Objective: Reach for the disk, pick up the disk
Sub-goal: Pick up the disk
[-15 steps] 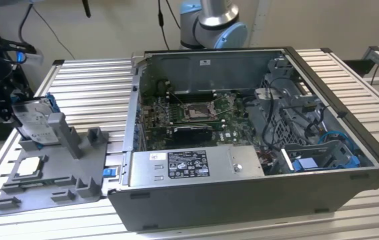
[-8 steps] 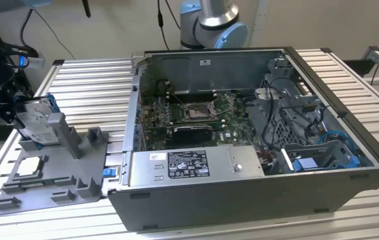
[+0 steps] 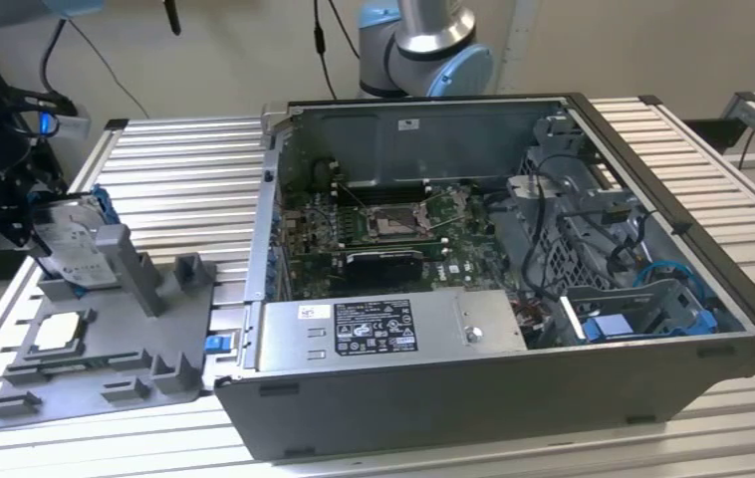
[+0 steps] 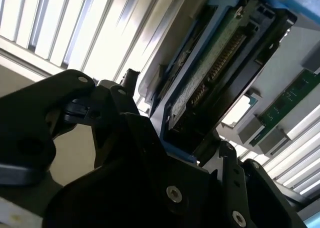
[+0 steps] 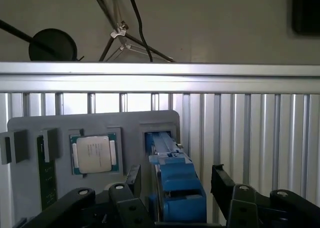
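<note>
Reach is looking done: the hand (image 5: 176, 172) is straddling the disk (image 5: 175, 193) standing upright in the grey fixture (image 5: 125, 123) on the tabletop (image 5: 250, 138), fingers (image 5: 218, 175) apart, seemingly not touching yet; grasp and lift pending.

The disk (image 3: 70, 242), silver-grey with a white label and blue bracket, stands on edge in a grey holder (image 3: 112, 334).

The disk (image 3: 70, 244) is silvery metal framed in smooth blue plastic; the tray (image 3: 99, 370) matt grey plastic
</note>
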`<state>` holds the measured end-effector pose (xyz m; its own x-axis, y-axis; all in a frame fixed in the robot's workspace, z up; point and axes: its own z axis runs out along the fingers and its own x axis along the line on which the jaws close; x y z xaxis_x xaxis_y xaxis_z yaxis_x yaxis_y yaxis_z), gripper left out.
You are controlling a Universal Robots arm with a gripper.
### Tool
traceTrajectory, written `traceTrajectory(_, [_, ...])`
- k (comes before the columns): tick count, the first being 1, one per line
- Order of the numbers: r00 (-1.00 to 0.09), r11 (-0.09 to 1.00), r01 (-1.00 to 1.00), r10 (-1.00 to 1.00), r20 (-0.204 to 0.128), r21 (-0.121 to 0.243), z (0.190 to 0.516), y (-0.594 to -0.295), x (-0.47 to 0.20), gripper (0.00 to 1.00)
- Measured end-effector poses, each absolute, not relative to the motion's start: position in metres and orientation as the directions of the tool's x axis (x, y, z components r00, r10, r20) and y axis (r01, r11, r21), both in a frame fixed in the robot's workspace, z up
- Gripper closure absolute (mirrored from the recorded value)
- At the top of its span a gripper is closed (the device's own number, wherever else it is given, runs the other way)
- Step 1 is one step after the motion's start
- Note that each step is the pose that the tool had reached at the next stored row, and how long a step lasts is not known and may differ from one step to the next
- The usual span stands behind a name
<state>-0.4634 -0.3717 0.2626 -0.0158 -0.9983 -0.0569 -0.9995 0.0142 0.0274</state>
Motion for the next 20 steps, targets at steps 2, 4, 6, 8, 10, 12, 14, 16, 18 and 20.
traceTrajectory(2, [-0.016, 0.014, -1.000, -0.998, -0.059, 0.027, 0.2626, -0.3717, -0.4633, 0.00])
traceTrajectory(4, [-0.016, 0.014, -1.000, -0.998, -0.059, 0.027, 0.2626, -0.3717, -0.4633, 0.00])
traceTrajectory(6, [-0.016, 0.014, -1.000, -0.998, -0.059, 0.027, 0.2626, -0.3718, -0.4633, 0.00])
traceTrajectory(8, [-0.016, 0.014, -1.000, -0.998, -0.059, 0.027, 0.2626, -0.3718, -0.4633, 0.00])
traceTrajectory(10, [-0.016, 0.014, -1.000, -0.998, -0.059, 0.027, 0.2625, -0.3717, -0.4633, 0.00])
traceTrajectory(12, [-0.016, 0.014, -1.000, -0.998, -0.059, 0.027, 0.2626, -0.3717, -0.4633, 0.00])
traceTrajectory(14, [-0.016, 0.014, -1.000, -0.998, -0.060, 0.027, 0.2625, -0.3717, -0.4633, 0.00])
traceTrajectory(16, [-0.016, 0.014, -1.000, -0.998, -0.060, 0.027, 0.2626, -0.3717, -0.4633, 0.00])
traceTrajectory(18, [-0.016, 0.014, -1.000, -0.998, -0.060, 0.027, 0.2625, -0.3717, -0.4634, 1.00])
traceTrajectory(20, [-0.016, 0.014, -1.000, -0.998, -0.060, 0.027, 0.2625, -0.3717, -0.4633, 1.00])
